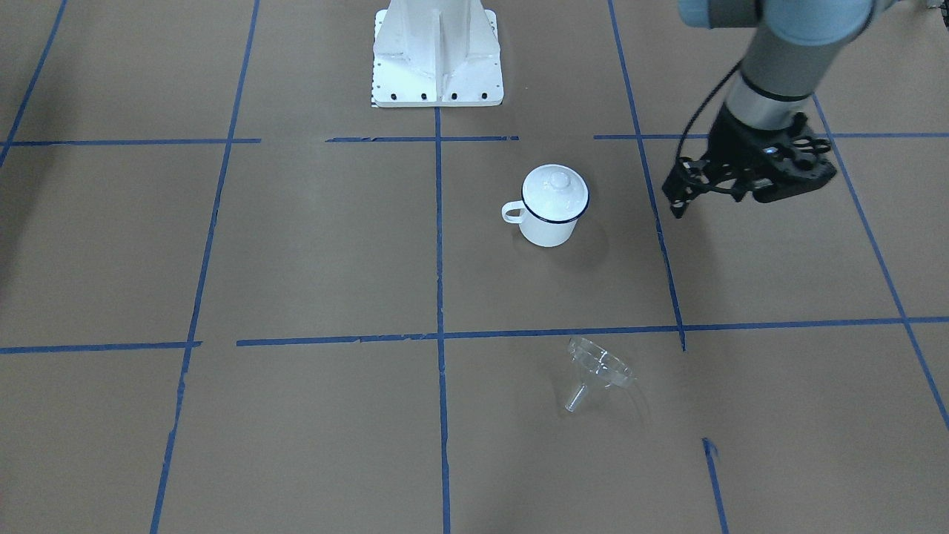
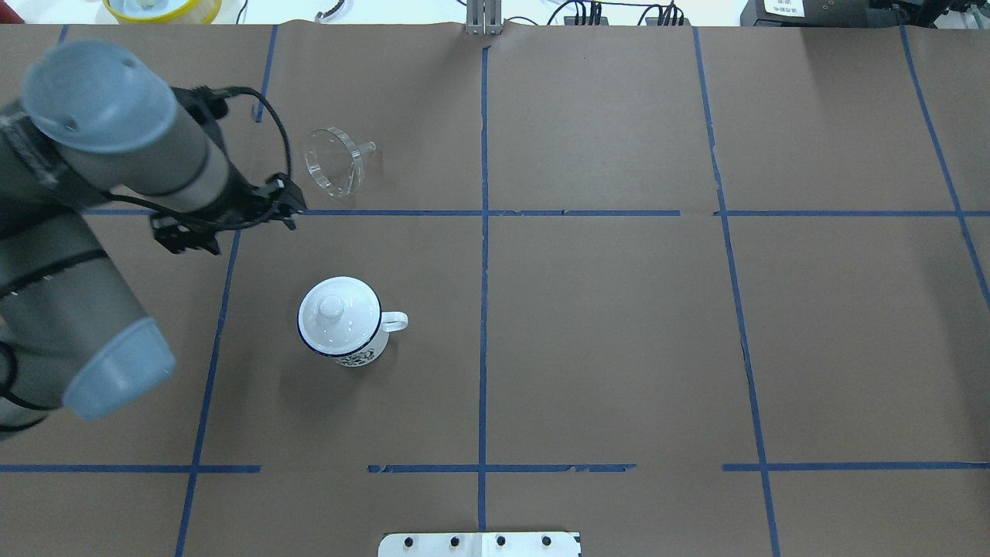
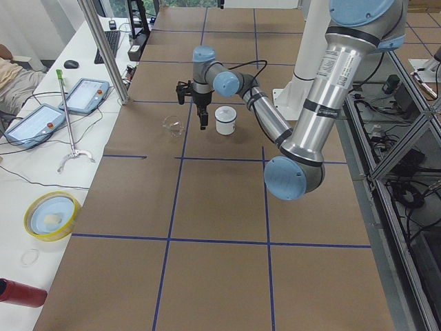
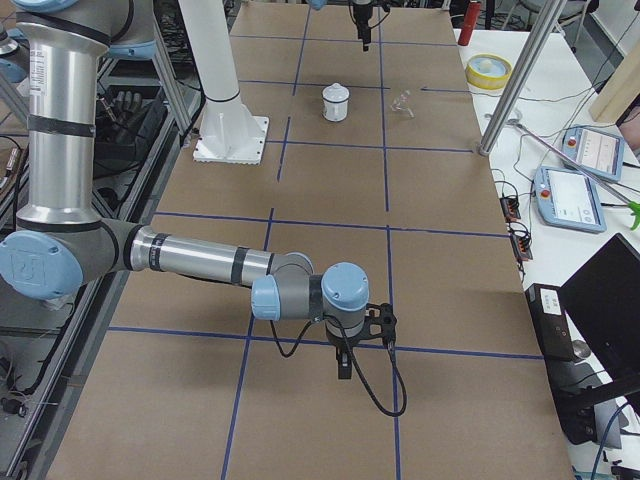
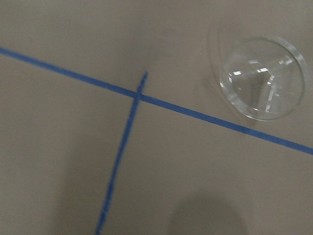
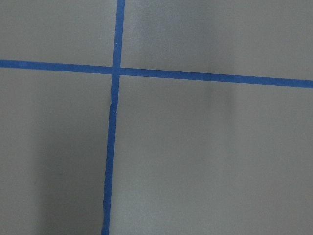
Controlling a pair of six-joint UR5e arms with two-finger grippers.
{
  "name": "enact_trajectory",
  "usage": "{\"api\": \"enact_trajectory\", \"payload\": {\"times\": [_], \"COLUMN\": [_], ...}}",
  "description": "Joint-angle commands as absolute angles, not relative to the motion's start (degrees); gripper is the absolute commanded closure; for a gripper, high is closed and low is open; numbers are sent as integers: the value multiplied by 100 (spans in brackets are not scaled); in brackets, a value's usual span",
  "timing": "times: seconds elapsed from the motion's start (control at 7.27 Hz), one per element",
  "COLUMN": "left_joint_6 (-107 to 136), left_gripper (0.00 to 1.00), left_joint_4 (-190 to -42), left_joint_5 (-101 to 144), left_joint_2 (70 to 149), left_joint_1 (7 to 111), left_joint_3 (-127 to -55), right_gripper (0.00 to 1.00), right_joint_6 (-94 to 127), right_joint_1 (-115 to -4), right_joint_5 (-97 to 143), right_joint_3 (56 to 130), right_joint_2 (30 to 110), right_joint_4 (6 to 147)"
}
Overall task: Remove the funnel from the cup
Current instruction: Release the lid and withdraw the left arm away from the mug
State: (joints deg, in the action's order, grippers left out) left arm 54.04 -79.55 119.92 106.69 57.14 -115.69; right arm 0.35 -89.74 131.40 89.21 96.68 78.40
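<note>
The clear plastic funnel (image 1: 597, 371) lies on its side on the brown table, apart from the cup; it also shows in the overhead view (image 2: 334, 161) and the left wrist view (image 5: 264, 78). The white enamel cup (image 1: 549, 226) with a dark blue rim stands upright, with a white domed lid (image 1: 554, 191) on it. My left gripper (image 1: 676, 206) hovers empty above the table between cup and funnel, to the side, fingers apart (image 2: 292, 207). My right gripper (image 4: 345, 372) is far off, low over the table; I cannot tell if it is open.
The white robot base (image 1: 437, 59) stands behind the cup. Blue tape lines cross the table. A side table along the far edge holds a yellow bowl (image 3: 52, 215), tablets (image 3: 36, 124) and a metal pole (image 3: 103, 48).
</note>
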Motion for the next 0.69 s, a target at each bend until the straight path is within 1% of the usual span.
{"api": "enact_trajectory", "payload": {"times": [0.0, 0.14, 0.28, 0.41, 0.55], "left_joint_6": [2484, 1217, 352, -171, -489], "left_gripper": [0, 0, 0, 0, 0], "left_joint_4": [-8051, -8051, -8051, -8059, -8094], "left_joint_5": [12714, 13040, 13278, 13550, 13727], "left_joint_2": [9864, 9687, 9259, 8959, 8904], "left_joint_1": [7262, 7991, 8494, 8856, 8972], "left_joint_3": [-11061, -10683, -10618, -10356, -10180], "right_gripper": [0, 0, 0, 0, 0], "right_joint_6": [35, 35, 35, 35, 35], "right_joint_1": [-8974, -8974, -8974, -8974, -8974], "right_joint_5": [13140, 13140, 13140, 13140, 13140], "right_joint_3": [8921, 8921, 8921, 8921, 8921], "right_joint_2": [9668, 9668, 9668, 9668, 9668], "right_joint_4": [7840, 7840, 7840, 7840, 7840]}}
